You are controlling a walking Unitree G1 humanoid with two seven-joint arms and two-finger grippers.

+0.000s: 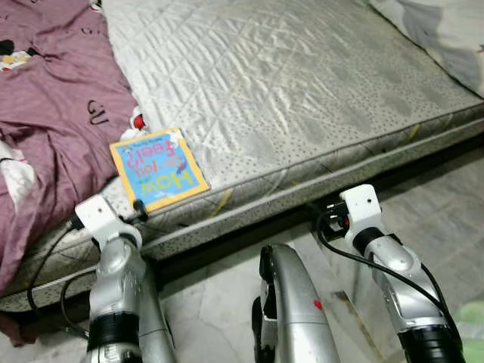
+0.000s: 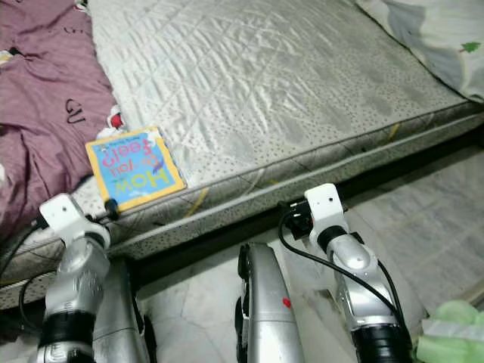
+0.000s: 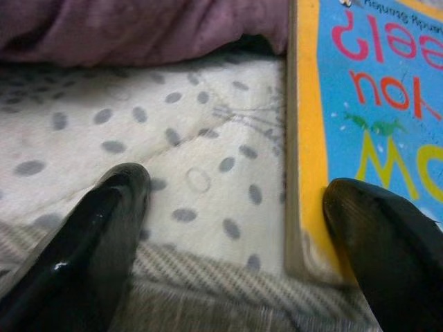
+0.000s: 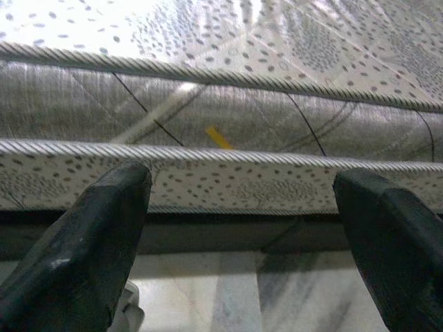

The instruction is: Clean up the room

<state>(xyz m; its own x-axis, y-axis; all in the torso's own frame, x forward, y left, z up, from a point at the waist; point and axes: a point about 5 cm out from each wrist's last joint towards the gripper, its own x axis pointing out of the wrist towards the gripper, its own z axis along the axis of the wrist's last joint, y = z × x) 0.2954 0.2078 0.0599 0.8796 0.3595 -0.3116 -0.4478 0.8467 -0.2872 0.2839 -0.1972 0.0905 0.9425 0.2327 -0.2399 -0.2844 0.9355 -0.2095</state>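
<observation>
Left hand (image 3: 228,228) spread wide at book (image 1: 158,168) corner on mattress (image 1: 302,91) edge; right hand (image 4: 242,228) released, idle. Risk: finger shoves thin book instead of gripping.

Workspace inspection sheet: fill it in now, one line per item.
Surface: bare quilted mattress, grey-dotted, on a pale tiled floor.
Job's things: picture book with a yellow border lies flat at the mattress's near edge, beside the purple bedding.
Clutter: crumpled purple bedding on the robot's left of the mattress; a small red-and-white item at its edge, too small to tell.
Grippers: left tool open, one finger at the book's corner; right tool open, facing the mattress side, holding nothing.
Cables: black cables run along both wrists.
Surroundings: pale patterned bedding at the far right; green thing on the floor.
</observation>
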